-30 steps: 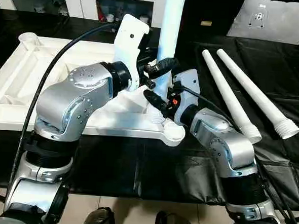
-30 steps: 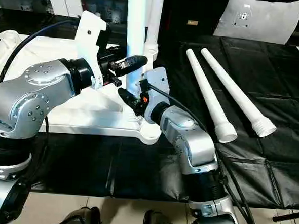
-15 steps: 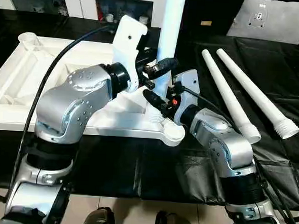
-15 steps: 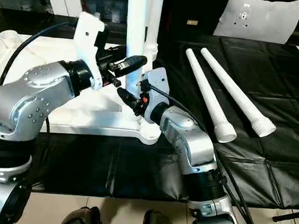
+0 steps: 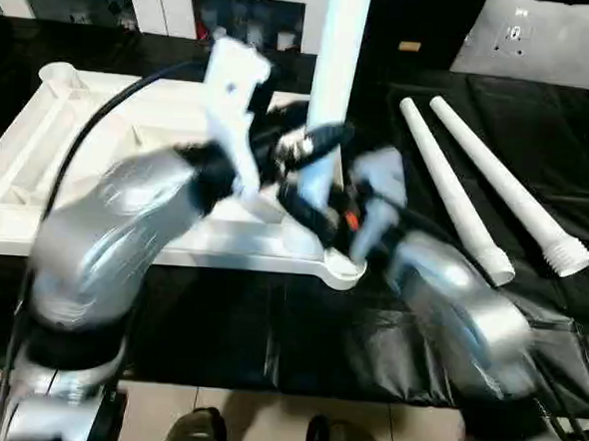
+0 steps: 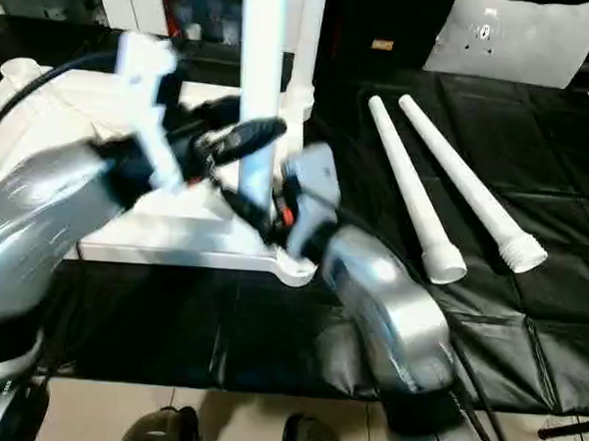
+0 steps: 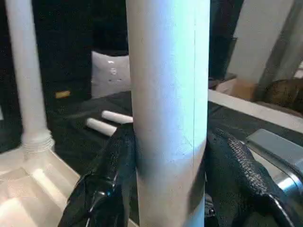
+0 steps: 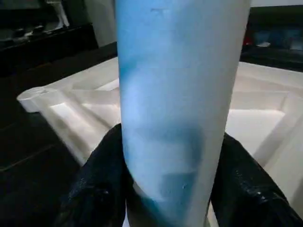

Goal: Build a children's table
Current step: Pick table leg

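The children's table top [image 5: 27, 179] lies upside down on the black worktable. One white leg [image 5: 339, 63] stands upright at its near right corner socket [image 5: 339, 270]. My left gripper [image 5: 319, 147] is shut on this leg, a black finger [image 7: 111, 179] pressing on each side. Just below it, my right gripper [image 5: 315, 204] is shut on the same leg [image 8: 180, 94], near the socket. A second leg [image 6: 307, 41] stands upright in the far right corner. Two loose legs [image 5: 447, 180] [image 5: 511, 189] lie side by side to the right.
Black cloth [image 5: 367, 335] covers the worktable up to its front edge. A grey cushion-like panel [image 5: 545, 41] leans at the back right. Shelves with small items [image 5: 247, 18] line the back wall.
Both arms are moving and show blurred; my left forearm has swung down and to the left. The held leg stays upright at the near corner. The loose legs have not moved.
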Controlling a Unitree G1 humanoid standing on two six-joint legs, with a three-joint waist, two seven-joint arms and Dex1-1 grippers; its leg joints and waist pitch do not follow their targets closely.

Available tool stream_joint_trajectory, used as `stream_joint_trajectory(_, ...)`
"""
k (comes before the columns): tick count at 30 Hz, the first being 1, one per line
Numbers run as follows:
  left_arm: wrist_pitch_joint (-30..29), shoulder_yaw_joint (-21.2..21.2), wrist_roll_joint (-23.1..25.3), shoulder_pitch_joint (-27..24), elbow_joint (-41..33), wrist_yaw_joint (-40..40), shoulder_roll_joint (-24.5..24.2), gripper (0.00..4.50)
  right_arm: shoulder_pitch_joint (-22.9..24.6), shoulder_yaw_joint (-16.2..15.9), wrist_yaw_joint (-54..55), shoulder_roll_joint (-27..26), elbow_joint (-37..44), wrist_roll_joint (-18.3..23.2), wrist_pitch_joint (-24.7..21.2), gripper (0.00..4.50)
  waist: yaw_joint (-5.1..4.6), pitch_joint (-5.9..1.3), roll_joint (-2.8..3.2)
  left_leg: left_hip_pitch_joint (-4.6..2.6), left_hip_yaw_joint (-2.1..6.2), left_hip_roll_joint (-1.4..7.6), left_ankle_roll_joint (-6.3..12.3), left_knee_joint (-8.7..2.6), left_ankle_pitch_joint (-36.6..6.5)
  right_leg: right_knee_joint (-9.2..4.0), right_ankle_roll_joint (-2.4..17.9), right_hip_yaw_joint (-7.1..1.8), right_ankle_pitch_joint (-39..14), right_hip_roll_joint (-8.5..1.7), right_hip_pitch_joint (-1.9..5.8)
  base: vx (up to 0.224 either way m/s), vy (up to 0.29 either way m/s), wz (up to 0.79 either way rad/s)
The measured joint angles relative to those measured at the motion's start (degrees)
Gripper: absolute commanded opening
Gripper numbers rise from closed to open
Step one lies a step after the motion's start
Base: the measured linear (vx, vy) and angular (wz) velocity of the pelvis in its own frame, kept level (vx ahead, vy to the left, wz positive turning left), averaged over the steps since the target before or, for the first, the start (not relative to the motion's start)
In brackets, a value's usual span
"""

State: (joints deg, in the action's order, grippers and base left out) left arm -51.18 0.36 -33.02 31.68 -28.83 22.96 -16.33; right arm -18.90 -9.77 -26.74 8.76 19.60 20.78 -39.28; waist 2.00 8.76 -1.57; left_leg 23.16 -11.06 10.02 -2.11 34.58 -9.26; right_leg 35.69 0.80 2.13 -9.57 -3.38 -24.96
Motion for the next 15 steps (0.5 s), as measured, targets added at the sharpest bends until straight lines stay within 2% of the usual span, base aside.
stream_joint_trajectory(5, 1.05, -0.88, -2.27, -10.07, -6.87, 1.79, -1.54, 2.82, 9.28, -2.47, -1.41, 2.80, 7.12, 2.50, -1.78, 1.88, -0.10, 0.01, 0.00, -0.05, 0.05, 0.00, -0.02, -0.05, 0.00, -0.02, -0.28, 0.00, -0.17, 0.02, 0.01, 0.000, 0.000, 0.00)
stream_joint_trajectory(11, 4.09, -2.91, -1.74, -16.40, -7.97, 3.02, -1.99, 2.82, 12.71, -3.89, -4.29, 5.61, 6.87, 1.90, -0.58, 1.88, -0.22, 0.03, -0.04, 0.00, 0.15, 0.00, -0.04, -0.16, 0.01, -0.65, -0.33, 0.10, -0.19, 0.03, 0.10, 0.000, 0.000, 0.00)
stream_joint_trajectory(15, 6.59, -3.38, -1.59, -18.78, -6.83, 3.20, -1.24, 2.82, 12.73, -4.32, -5.06, 6.68, 5.87, 1.72, 0.01, 1.88, -0.32, 0.04, -0.07, 0.02, 0.14, -0.06, -0.02, -0.12, 0.01, -0.91, -0.38, 0.04, -0.22, 0.01, 0.15, 0.000, 0.000, 0.00)
